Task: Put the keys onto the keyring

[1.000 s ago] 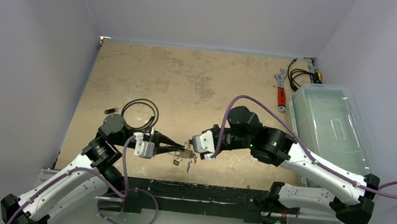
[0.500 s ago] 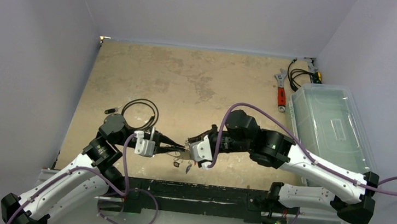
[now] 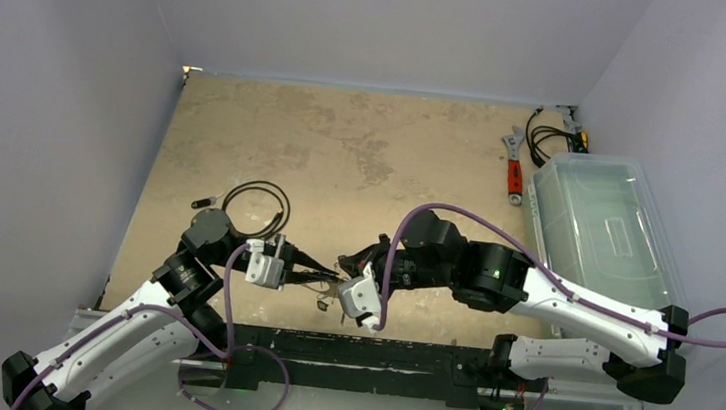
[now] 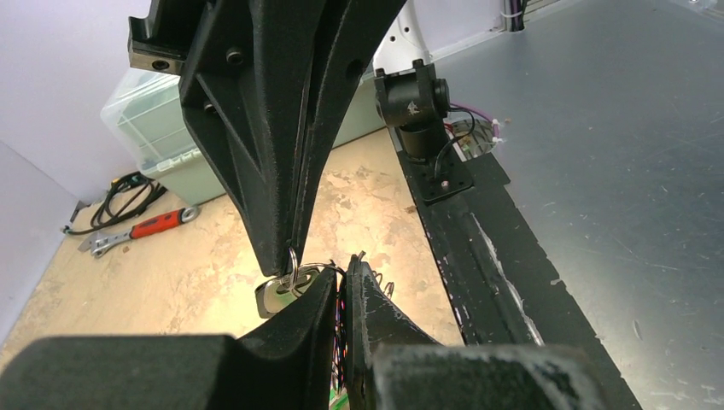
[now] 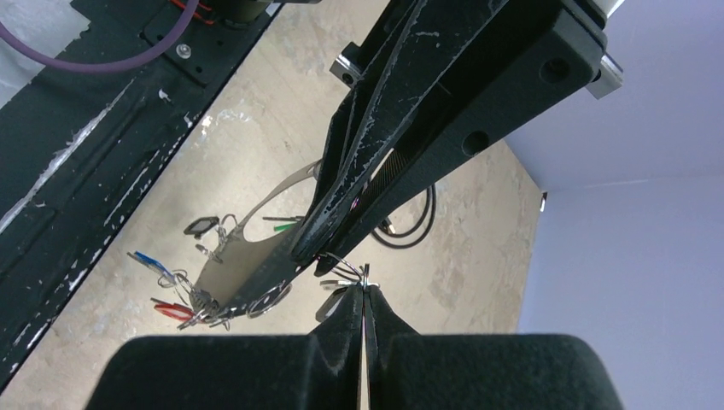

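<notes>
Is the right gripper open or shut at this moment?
Shut. In its wrist view, the right gripper has both fingers pressed together with no gap, pinching a small wire ring.

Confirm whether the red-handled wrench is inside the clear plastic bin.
No, the wrench lies on the table, outside the bin, near its far corner.

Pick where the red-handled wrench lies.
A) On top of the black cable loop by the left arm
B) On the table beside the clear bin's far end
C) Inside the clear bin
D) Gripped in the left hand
B: the red-handled wrench lies flat on the table, just left of the clear bin near its far end.
</notes>
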Action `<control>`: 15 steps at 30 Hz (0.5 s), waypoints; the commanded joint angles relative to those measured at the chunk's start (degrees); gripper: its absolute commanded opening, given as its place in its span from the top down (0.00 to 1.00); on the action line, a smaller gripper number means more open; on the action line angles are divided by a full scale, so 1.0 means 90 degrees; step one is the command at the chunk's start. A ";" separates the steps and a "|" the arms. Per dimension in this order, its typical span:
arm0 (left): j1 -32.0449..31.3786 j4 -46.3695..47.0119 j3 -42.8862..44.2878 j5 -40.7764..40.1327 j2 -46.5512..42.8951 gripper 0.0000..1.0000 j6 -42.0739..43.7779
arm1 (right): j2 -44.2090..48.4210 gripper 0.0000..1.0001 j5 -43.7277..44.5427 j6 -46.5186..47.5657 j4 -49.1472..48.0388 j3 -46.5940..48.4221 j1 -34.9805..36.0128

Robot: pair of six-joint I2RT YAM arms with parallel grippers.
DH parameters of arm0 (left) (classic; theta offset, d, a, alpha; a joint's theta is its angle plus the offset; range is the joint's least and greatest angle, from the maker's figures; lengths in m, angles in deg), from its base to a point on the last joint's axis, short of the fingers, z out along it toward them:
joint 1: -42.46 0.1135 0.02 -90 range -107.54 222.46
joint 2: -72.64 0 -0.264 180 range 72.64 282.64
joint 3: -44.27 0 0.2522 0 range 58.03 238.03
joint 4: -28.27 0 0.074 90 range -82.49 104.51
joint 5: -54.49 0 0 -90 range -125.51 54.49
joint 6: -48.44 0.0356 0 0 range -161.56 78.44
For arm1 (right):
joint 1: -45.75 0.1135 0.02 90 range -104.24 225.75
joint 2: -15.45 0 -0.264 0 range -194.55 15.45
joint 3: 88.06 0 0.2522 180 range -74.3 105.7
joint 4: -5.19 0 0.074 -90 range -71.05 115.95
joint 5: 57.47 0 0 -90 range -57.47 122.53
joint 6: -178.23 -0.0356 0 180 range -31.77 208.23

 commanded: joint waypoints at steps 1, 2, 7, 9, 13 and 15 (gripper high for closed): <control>-0.0038 0.0431 -0.0001 0.0044 -0.0071 1.00 -0.0141 | 0.0184 1.00 0.0177 0.0237 0.0227 0.0190 0.0098; -0.0039 0.0429 -0.0003 0.0048 -0.0079 1.00 -0.0147 | 0.0219 1.00 0.0192 0.0287 0.0265 0.0187 0.0099; -0.0052 0.0425 0.0005 0.0027 -0.0072 1.00 -0.0171 | 0.0282 1.00 0.0169 0.0389 0.0412 0.0269 0.0168; -0.0049 0.0412 0.0007 0.0015 -0.0072 1.00 -0.0169 | 0.0284 1.00 0.0194 0.0399 0.0426 0.0275 0.0236; -0.0049 0.0400 0.0011 0.0000 -0.0061 1.00 -0.0165 | 0.0213 1.00 0.0248 0.0391 0.0506 0.0349 0.0372; -0.0057 0.0399 0.0011 -0.0010 -0.0052 1.00 -0.0169 | 0.0197 1.00 0.0305 0.0396 0.0517 0.0370 0.0458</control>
